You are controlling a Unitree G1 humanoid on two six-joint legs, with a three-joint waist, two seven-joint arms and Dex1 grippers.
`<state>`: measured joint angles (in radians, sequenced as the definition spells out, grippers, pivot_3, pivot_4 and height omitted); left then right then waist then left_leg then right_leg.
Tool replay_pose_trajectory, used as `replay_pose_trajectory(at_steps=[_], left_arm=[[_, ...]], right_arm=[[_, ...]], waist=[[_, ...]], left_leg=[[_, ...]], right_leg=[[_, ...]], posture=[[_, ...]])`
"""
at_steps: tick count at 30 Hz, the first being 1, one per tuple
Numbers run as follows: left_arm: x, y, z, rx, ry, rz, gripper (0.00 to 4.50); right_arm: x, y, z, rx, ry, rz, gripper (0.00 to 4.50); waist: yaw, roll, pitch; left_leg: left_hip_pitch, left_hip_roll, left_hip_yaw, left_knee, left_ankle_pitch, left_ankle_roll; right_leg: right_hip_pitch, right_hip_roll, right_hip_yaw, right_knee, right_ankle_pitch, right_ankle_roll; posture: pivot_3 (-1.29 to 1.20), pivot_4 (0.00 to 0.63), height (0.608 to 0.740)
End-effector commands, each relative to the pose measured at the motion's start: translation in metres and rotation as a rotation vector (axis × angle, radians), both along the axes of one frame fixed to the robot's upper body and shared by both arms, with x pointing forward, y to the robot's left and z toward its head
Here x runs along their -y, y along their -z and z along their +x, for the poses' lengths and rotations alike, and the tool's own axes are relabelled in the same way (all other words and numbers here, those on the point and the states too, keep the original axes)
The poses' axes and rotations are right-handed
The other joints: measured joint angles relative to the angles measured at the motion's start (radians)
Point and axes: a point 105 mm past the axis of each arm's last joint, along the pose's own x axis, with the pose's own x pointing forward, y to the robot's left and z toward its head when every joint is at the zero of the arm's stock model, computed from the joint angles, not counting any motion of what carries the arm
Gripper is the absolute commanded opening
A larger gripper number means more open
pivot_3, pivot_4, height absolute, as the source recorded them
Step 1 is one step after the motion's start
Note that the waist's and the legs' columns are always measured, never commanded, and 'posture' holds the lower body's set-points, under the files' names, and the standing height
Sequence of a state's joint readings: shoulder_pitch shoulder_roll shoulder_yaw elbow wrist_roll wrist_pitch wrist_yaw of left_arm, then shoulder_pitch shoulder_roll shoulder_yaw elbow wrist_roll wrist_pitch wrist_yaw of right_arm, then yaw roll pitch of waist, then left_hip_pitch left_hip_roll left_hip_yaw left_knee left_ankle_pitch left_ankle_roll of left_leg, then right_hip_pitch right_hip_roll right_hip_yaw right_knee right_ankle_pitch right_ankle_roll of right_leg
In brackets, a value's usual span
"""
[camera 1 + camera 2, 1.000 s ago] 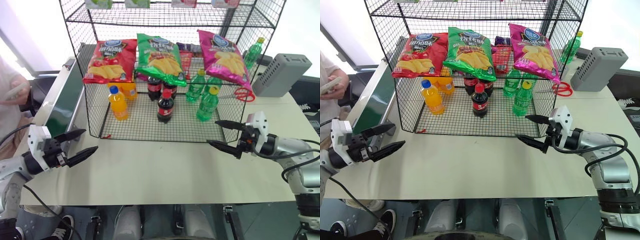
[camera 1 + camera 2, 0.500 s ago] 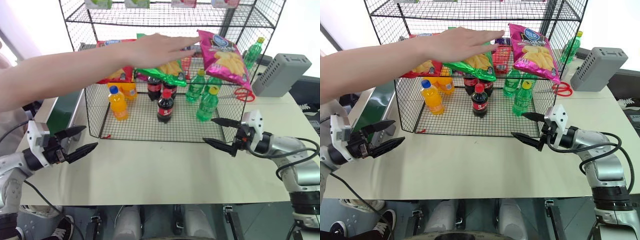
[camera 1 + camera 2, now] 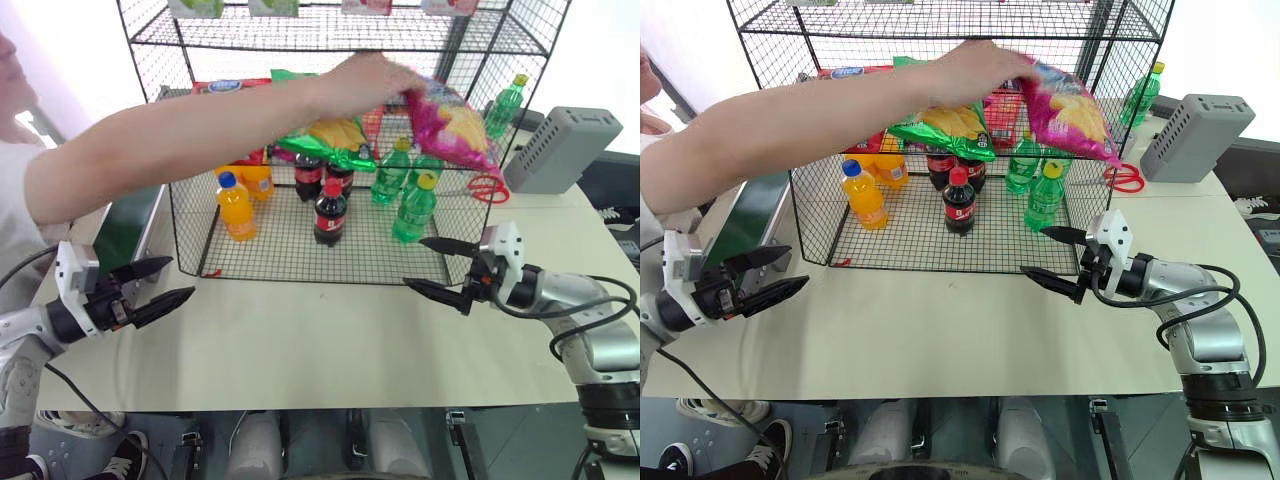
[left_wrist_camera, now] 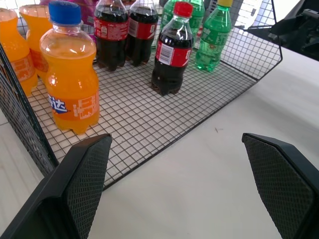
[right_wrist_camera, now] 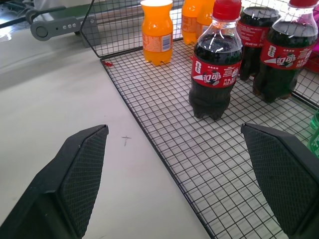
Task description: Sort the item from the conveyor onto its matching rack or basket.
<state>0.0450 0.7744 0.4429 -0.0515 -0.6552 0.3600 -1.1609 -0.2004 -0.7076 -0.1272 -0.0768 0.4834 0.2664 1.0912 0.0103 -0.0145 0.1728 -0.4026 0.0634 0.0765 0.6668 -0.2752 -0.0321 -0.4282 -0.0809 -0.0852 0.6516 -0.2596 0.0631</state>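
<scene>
A magenta-pink crisp bag [image 3: 450,118] is gripped by a person's hand [image 3: 365,80] at the black wire rack [image 3: 300,262] (middle tier). Both the left gripper [image 3: 160,282] and right gripper [image 3: 440,268] are held wide open, empty, above the table [image 3: 320,340].

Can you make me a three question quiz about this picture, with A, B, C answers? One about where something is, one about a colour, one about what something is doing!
1. Where do the cola bottles stand?
A. bottom tier of the black wire rack
B. on the conveyor
C. on the grey box

2. What colour is the crisp bag under the person's hand?
A. blue
B. magenta-pink
C. white

3. How are the right gripper jaws?
A. shut on a bottle
B. shut on scissors
C. open, holding nothing

Answers: 1 A, they stand on the lowest grid. 2 B, it is shiny pink. 3 C, its fingers stand apart over the table.
</scene>
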Motion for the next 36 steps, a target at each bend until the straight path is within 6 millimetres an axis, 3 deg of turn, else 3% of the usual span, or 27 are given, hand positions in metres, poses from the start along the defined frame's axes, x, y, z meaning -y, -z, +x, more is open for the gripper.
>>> replay_pose_trajectory(at_steps=[1,20,27,36], left_arm=[[0.003,-0.008,0.000,0.061,0.006,0.035,4.50],[-0.002,-0.018,0.015,0.173,-0.084,0.090,4.50],[0.005,-0.007,0.009,0.126,-0.080,0.056,4.50],[0.001,-0.009,0.010,0.120,-0.067,0.081,4.50]], right_arm=[[0.002,-0.013,0.000,0.065,-0.005,-0.016,4.44],[-0.004,-0.019,0.013,0.127,-0.012,-0.009,4.44],[-0.006,-0.022,0.017,0.143,-0.027,-0.016,4.44],[-0.013,-0.024,0.019,0.171,-0.049,-0.012,4.44]], waist=[[0.000,0.000,0.000],[0.000,0.000,0.000],[-0.001,0.000,0.000],[0.000,0.000,0.000]], left_leg=[[0.000,0.000,0.000,0.000,0.000,0.000],[0.000,0.000,0.000,0.000,0.000,0.000],[0.000,0.000,0.000,0.000,0.000,0.000],[0.000,0.000,0.000,0.000,0.000,0.000]], right_leg=[[0.000,0.000,0.000,0.000,0.000,0.000],[0.000,0.000,0.000,0.000,0.000,0.000],[0.000,0.000,0.000,0.000,0.000,0.000],[0.000,0.000,0.000,0.000,0.000,0.000]], posture=[[0.00,0.150,0.737],[0.00,0.150,0.737],[0.00,0.150,0.737],[0.00,0.150,0.737]])
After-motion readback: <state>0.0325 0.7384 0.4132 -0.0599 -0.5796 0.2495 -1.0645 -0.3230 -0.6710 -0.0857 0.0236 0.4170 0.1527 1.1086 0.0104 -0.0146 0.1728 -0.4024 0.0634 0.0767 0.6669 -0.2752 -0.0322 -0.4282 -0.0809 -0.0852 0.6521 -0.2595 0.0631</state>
